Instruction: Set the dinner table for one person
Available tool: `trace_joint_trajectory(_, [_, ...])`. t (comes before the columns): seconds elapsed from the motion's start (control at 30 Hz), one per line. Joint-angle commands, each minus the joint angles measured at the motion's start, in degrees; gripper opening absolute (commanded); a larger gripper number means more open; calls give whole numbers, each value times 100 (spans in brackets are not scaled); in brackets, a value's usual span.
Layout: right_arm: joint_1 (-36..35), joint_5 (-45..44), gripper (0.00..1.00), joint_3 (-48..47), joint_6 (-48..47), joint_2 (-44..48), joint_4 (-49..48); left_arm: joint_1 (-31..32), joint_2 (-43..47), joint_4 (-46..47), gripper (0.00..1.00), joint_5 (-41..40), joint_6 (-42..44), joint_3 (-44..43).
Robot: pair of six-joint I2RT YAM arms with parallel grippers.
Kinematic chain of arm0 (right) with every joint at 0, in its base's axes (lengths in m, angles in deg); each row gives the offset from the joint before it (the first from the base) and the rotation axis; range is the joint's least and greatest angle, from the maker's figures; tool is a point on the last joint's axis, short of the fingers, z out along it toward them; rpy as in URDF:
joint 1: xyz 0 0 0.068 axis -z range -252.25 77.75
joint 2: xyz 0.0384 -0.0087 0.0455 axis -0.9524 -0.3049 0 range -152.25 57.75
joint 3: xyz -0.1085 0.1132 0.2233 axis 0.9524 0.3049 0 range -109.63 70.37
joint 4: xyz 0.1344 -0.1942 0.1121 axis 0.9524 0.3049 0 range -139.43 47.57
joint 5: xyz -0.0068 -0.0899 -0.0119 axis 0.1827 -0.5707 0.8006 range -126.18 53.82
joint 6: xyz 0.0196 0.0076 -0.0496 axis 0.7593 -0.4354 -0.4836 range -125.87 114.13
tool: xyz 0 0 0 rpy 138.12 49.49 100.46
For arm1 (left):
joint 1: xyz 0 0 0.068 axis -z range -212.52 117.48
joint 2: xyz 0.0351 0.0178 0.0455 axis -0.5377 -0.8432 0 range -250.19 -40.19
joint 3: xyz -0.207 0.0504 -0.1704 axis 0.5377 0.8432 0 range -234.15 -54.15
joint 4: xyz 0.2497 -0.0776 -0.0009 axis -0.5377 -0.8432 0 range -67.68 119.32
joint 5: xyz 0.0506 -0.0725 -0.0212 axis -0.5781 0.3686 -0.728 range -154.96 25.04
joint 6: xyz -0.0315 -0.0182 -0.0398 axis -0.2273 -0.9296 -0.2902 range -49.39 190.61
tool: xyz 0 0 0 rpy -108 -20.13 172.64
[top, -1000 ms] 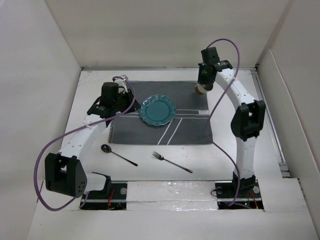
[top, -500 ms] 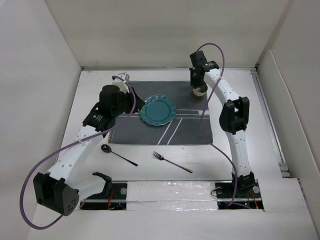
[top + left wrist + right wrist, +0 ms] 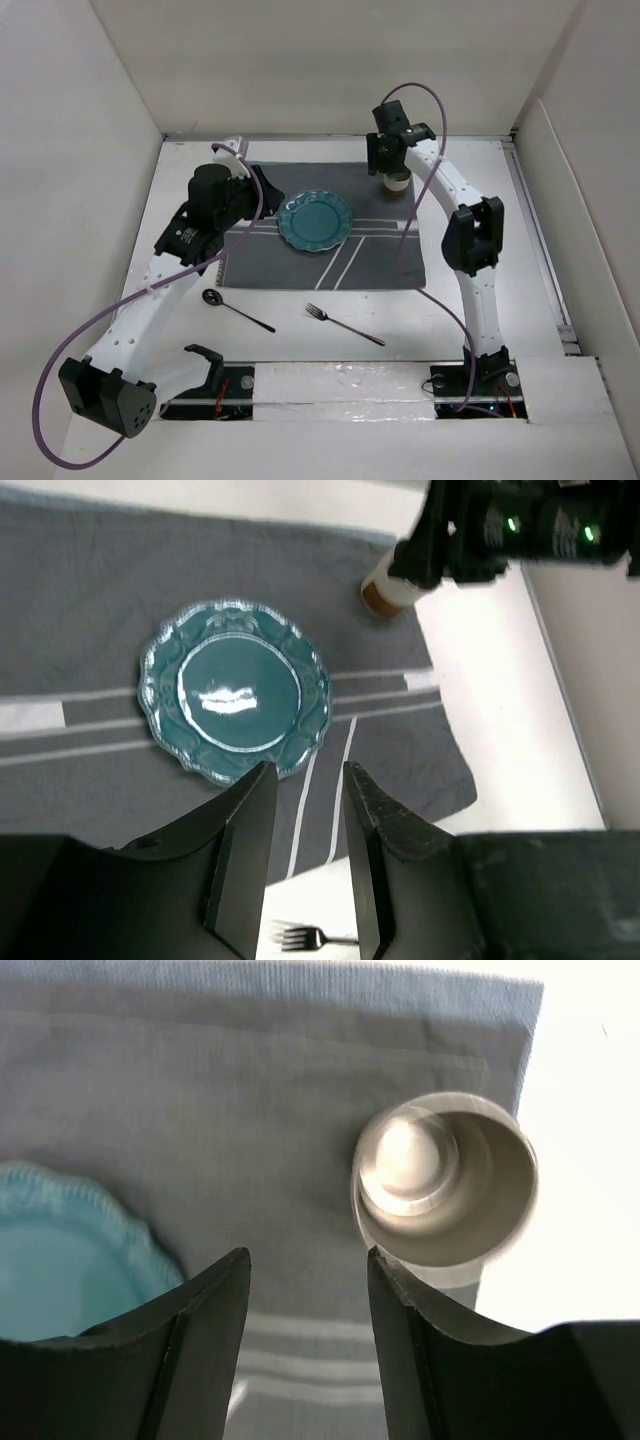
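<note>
i see the white bench (image 3: pixel 290 305) under everything, carrying the mat (image 3: pixel 380 262). the plate (image 3: pixel 316 219) sits mid-mat and the cup (image 3: pixel 445 1175) stands upright at the mat's far right corner. the right jaws hang wide by the cup, holding nothing. the left jaws stand narrowly apart, empty, over the mat's left. the spoon (image 3: pixel 236 310) and fork (image 3: pixel 343 324) lie on bare bench.

Light: bright, even and diffuse, falling from above and bounced off the white walls.
Shadows: faint and soft-edged on the large plain white matte tabletop (image 3: pixel 280 350).
Glare: a white highlight sat on the glossy teal scalloped plate (image 3: pixel 235 692); in the right wrist view the tabletop blew out to near white.
Blur: the pale round cup (image 3: pixel 445 1175) smeared at its rim; the right pincer (image 3: pixel 306 1256) looked soft near the lens.
Top view: sharp.
</note>
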Motion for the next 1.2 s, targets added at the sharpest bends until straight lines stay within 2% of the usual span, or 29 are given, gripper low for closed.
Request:
trace_joint_trajectory(0.0, [5, 228, 55, 612, -104, 1446, -730, -16, 129, -4, 30, -312, 175, -641])
trace_joint_trajectory(0.03, [5, 228, 51, 1241, -121, 1736, -845, -16, 103, -47, 30, -356, 193, -730])
trace_joint_trajectory(0.07, [-64, 245, 41, 1613, -122, 2357, -968, -16, 94, -65, 30, -453, 210, -809])
trace_joint_trajectory(0.1, [-65, 298, 22, 2000, -113, 2659, -1248, -16, 67, -74, 26, -497, 254, -966])
trace_joint_trajectory(0.13, [-230, 542, 10, 2882, -113, 2975, -1416, -16, 41, -83, 22, -567, 263, -1037])
trace_joint_trajectory(0.17, [-319, 788, 0, 3335, -104, 3613, -1592, -16, 6, -92, 17, -576, 272, -1221])
trace_joint_trajectory(0.2, [-564, 1121, 0, 4244, -130, 4185, -1968, -16, -64, -118, 7, -585, 280, -1327])
trace_joint_trajectory(0.23, [-566, 1124, 0, 4253, -156, 4191, -2093, -16, -117, -144, 2, -585, 289, -1441])
trace_joint_trajectory(0.27, [-914, 1333, 0, 4993, -148, 4435, -2164, -16, -170, -162, 0, -577, 272, -1547])
trace_joint_trajectory(0.4, [-1917, 1432, 0, 6360, -61, 5480, -2305, -16, -267, -180, 0, -515, 149, -1873])
trace_joint_trajectory(0.47, [-2287, 1660, 0, 6835, 62, 5702, -2506, -16, -232, -162, 0, -593, 105, -1864])
trace_joint_trajectory(0.5, [-2645, 1704, 11, 7229, 202, 5781, -2699, -16, -214, -171, 2, -620, 96, -1899])
trace_joint_trajectory(0.57, [-2920, 1590, 24, 7417, 291, 5800, -2745, -86, -266, -258, 7, -673, 131, -2091])
trace_joint_trajectory(0.6, [-3061, 1590, 36, 7487, 318, 5730, -2614, -86, -310, -302, 11, -682, 140, -2188])
trace_joint_trajectory(0.73, [-3298, 1511, 53, 7611, 125, 5282, -2499, -139, -372, -391, 18, -708, 201, -2584])
trace_joint_trajectory(0.87, [-3633, 1572, 57, 7593, -16, 4728, -2472, -139, -399, -391, 22, -665, 201, -2769])
trace_joint_trajectory(1.0, [-3879, 1415, 56, 7295, 1, 4123, -2245, -139, -372, -347, 23, -673, 166, -2691])
trace_joint_trajectory(1.17, [-4099, 1458, 54, 7277, 63, 3866, -2358, -139, -320, -311, 24, -682, 140, -2603])
